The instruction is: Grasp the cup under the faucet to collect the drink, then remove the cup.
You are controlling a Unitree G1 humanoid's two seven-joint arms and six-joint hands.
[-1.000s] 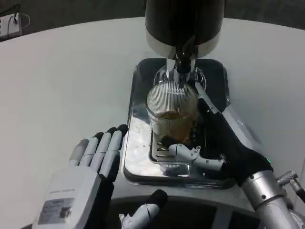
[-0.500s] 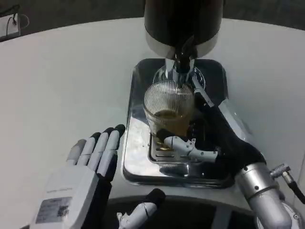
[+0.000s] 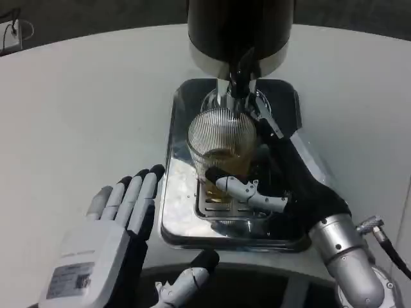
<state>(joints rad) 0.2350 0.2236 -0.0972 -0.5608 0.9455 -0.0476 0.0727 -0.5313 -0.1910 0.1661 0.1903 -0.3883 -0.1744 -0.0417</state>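
Ribbed glass cup (image 3: 221,138) gripped by right hand (image 3: 282,186)

Shiny metal drip tray (image 3: 186,218) on white table (image 3: 83,115); white power strip (image 3: 9,35) at table's far-left edge

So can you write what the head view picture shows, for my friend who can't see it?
The robot's right hand holds a ribbed glass cup, partly filled with brown drink, on a shiny metal tray beneath the faucet of a dark dispenser. Its left hand is held open above the near edge of the white table beside the tray, fingers together.
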